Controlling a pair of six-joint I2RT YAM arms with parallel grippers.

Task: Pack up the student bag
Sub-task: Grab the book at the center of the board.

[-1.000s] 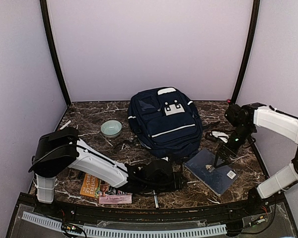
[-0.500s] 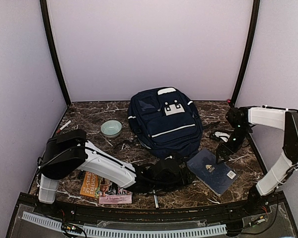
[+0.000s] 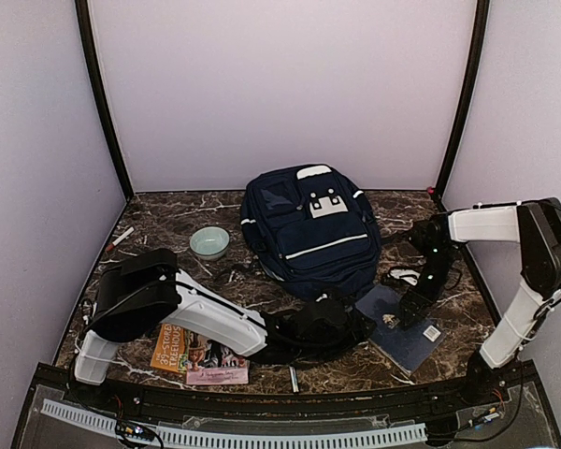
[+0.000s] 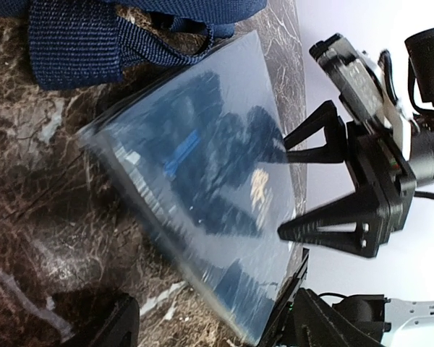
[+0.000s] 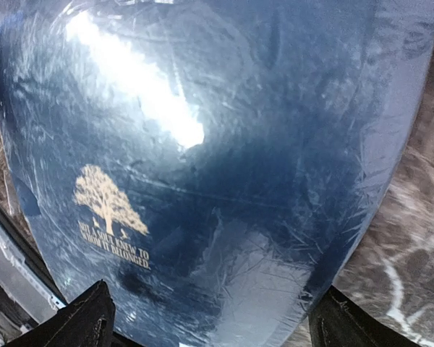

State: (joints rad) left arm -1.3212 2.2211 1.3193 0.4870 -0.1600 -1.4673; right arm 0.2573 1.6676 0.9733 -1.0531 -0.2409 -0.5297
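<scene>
Far middle of the table (image 3: 168, 220): the student bag (image 3: 309, 234) lies flat, front side up, well apart from both arm bases.
Bag axis: its long axis runs far to near, leaning a little to the right at the near end; the white-grey patch and top end point far, the bottom end points near-right.
Bag opening: the front zips look shut; I cannot tell whether the main compartment is open.
Done: nothing shows as packed.
Left: the plastic-wrapped navy notebook (image 3: 421, 341) lies on the table near-right of the bag; the bowl (image 3: 208, 242), an orange booklet (image 3: 178, 351) and a pink packet (image 3: 217, 376) lie out to the left.
Stage: early, by my reading, with the notebook as the item in hand.
Left gripper (image 4: 208, 307): spread wide, low at the notebook's near-left corner, holding nothing.
Right gripper (image 4: 283, 186): spread wide above the notebook's right part, holding nothing; whether the tips touch the cover I cannot tell.
Strap (image 4: 79, 43): a bag strap rests just beside the notebook's far edge.
</scene>
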